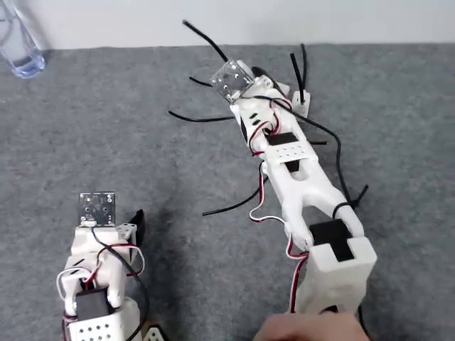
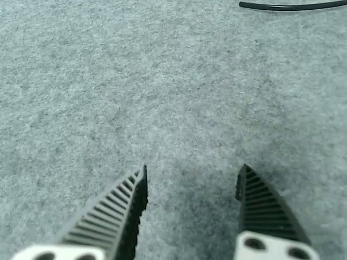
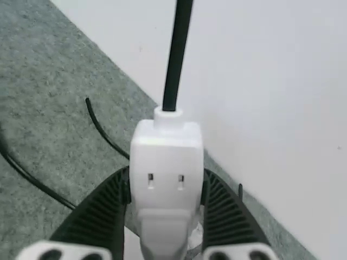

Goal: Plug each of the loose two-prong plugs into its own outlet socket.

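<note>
My right gripper [image 3: 165,179] is shut on a white plug [image 3: 165,151]. Its black cord [image 3: 176,54] runs away from the fingers, toward a white wall. In the high view my right arm [image 1: 284,153] stretches to the far edge of the grey carpet, and its wrist hides the held plug. Another white plug [image 1: 300,105] with a black cord lies just to the right of that wrist. My left gripper [image 2: 193,170] stands open over bare carpet near the front left, its dark finger [image 1: 136,222] beside the wrist camera.
Several loose black cords [image 1: 206,117] lie on the carpet around the right arm's wrist; one [image 1: 231,206] runs beside its forearm. A black cord [image 2: 293,6] lies beyond the left gripper. A clear plastic container [image 1: 20,50] stands at the far left corner.
</note>
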Robot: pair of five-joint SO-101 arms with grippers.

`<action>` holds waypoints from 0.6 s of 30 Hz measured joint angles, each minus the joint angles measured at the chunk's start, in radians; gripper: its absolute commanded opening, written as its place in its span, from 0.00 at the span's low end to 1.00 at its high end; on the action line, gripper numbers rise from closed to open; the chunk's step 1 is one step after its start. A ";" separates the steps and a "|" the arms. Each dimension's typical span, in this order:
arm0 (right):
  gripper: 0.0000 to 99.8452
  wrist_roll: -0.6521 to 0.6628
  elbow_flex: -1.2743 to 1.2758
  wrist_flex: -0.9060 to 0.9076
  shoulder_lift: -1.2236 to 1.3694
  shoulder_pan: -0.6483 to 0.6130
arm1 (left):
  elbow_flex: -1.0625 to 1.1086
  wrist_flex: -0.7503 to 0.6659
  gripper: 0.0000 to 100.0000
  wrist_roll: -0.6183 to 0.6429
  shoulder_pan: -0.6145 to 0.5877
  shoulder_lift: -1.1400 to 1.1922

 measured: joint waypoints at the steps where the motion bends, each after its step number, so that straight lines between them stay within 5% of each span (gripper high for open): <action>1: 0.23 0.009 0.008 0.005 -0.002 0.000 | 0.000 0.000 0.25 0.000 0.000 0.000; 18: 0.26 0.018 0.046 0.196 -0.206 0.028 | 0.000 0.000 0.25 0.000 0.000 0.000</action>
